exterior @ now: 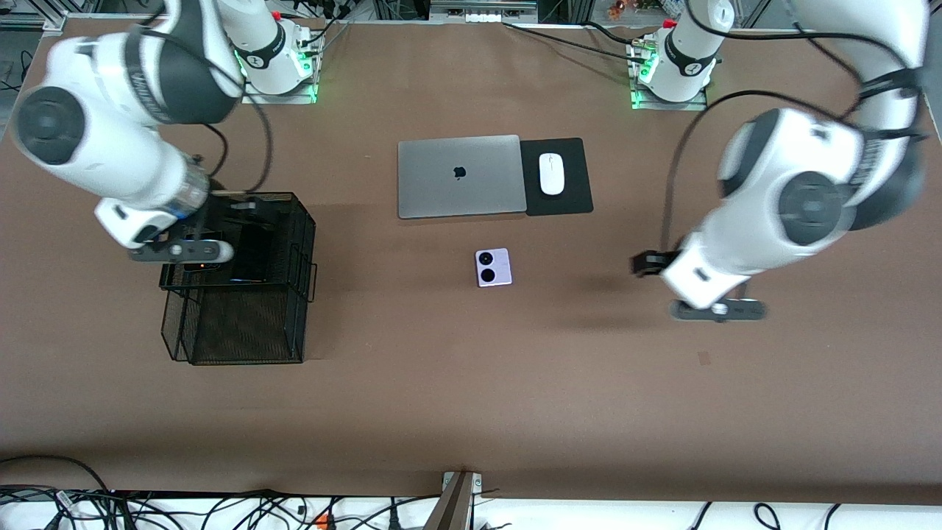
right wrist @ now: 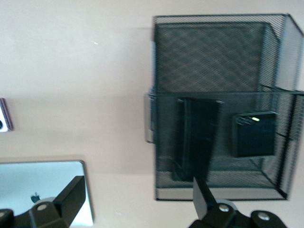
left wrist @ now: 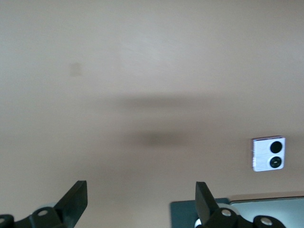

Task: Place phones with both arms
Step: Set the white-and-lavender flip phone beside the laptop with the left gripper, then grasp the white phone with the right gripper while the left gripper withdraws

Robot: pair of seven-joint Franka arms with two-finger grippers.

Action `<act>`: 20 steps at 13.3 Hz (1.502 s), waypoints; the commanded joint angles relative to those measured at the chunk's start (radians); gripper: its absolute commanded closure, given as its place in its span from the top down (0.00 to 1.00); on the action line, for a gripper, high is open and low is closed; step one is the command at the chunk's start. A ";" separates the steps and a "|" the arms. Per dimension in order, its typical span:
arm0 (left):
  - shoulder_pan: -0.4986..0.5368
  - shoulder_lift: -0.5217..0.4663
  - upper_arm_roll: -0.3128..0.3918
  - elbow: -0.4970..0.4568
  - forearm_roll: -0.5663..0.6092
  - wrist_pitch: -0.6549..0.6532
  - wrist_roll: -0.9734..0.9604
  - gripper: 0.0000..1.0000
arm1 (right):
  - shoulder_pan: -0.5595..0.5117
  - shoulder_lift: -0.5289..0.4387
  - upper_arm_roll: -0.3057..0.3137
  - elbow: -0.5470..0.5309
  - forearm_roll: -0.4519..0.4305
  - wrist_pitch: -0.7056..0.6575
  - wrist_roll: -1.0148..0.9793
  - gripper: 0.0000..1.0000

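A lavender-white phone with two black lenses lies flat mid-table, nearer the front camera than the laptop; both wrist views show it, the left in full and the right at the edge. Two black phones sit in the black mesh basket: a long slim slab and a small squarish one. My right gripper hovers over that basket, open and holding nothing. My left gripper hangs open over bare table toward the left arm's end, also holding nothing.
A closed grey laptop lies beside a black mouse pad with a white mouse on it. The basket has two compartments; the one nearer the front camera holds nothing. Cables run along the table's edges.
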 commanded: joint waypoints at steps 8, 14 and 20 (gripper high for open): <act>0.125 -0.120 -0.009 0.080 0.108 -0.226 0.212 1.00 | 0.008 0.523 0.321 0.504 0.086 0.214 0.419 1.00; 0.105 -0.173 0.056 0.063 0.116 -0.206 0.214 1.00 | 0.066 0.640 0.389 0.509 0.069 0.425 0.571 1.00; -0.041 -0.436 0.295 -0.293 -0.046 0.061 0.221 1.00 | 0.090 0.706 0.392 0.503 0.009 0.477 0.543 1.00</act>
